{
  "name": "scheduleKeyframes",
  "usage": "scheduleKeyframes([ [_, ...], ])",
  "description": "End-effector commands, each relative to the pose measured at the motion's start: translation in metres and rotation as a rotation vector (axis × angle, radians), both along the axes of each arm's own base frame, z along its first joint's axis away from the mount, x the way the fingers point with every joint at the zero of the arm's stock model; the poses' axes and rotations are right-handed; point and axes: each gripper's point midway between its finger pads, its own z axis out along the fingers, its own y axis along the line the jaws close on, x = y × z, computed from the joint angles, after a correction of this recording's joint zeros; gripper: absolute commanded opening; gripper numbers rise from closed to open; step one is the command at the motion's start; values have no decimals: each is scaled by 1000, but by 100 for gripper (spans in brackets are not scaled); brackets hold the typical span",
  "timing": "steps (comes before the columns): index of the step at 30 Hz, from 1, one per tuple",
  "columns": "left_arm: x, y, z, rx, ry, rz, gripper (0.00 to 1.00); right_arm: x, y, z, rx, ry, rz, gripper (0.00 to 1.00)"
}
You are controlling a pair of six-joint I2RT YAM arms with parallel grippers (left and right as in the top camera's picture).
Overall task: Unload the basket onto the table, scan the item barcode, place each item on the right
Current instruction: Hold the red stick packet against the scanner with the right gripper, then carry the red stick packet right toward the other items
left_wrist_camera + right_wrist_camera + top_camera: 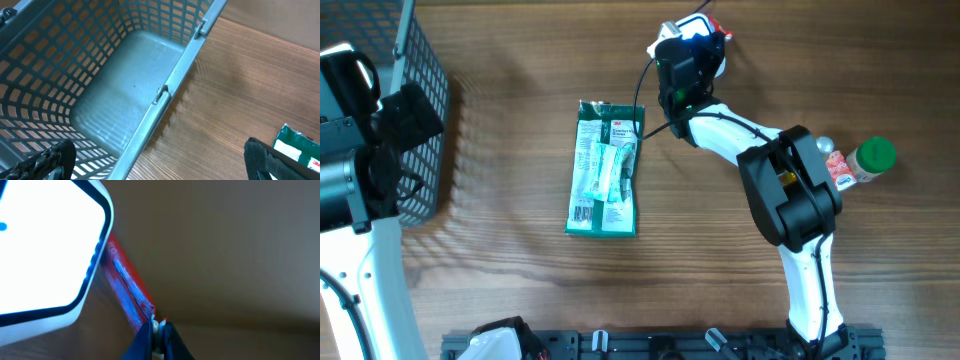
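Green packet (605, 168) lies flat mid-table (barcode end near). Left gripper (157, 162) gapes wide above the basket (177, 75); right gripper (157, 330) is pinched on the red item beside the far scanner (45, 250).

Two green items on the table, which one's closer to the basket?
The flat green packet mid-table; the green-capped bottle lies far right, beyond the right arm, away from the basket.

Green pkt (300, 145) cropped at btm-right edge; scanner (45, 245) overexposed, cut off left; pkt small print unreadable overhead.
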Motion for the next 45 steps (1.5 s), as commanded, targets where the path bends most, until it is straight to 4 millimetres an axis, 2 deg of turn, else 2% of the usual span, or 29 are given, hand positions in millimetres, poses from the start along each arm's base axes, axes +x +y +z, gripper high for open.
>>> scheduleKeyframes([
  [1, 0, 1, 2, 7, -2, -5, 100, -5, 6, 8, -4, -21, -21, 4],
  [5, 0, 1, 2, 7, -2, -5, 100, -11, 26, 13, -4, -14, 23, 4],
  [9, 0, 1, 2, 7, -2, -5, 100, -17, 35, 5, -13, 20, 37, 4],
  [13, 0, 1, 2, 7, -2, -5, 100, -25, 32, -12, -21, 93, 26, 4],
  [16, 0, 1, 2, 7, -2, -5, 100, -29, 31, -16, -4, 107, 18, 4],
  [24, 0, 1, 2, 7, -2, -5, 100, -36, 35, -2, 53, 113, 33, 4],
  [26, 0, 1, 2, 7, -2, -5, 100, -36, 35, 9, 66, 95, 34, 4],
  [30, 0, 1, 2, 7, -2, -5, 100, -43, 33, 71, 171, -10, 48, 4],
  [33, 0, 1, 2, 7, -2, -5, 100, -60, 29, 114, 272, -33, 77, 4],
  [35, 0, 1, 2, 7, -2, -5, 100, -81, 18, 131, 392, -26, 58, 4],
  [38, 0, 1, 2, 7, -2, -5, 100, -110, 1, 120, 591, 58, -11, 4],
  [41, 0, 1, 2, 7, -2, -5, 100, -159, -12, 69, 836, 319, -165, 4],
  [42, 0, 1, 2, 7, -2, -5, 100, -187, -14, 44, 981, 470, -277, 4],
  [45, 0, 1, 2, 7, -2, -5, 100, -229, -17, 15, 1206, 658, -499, 4],
])
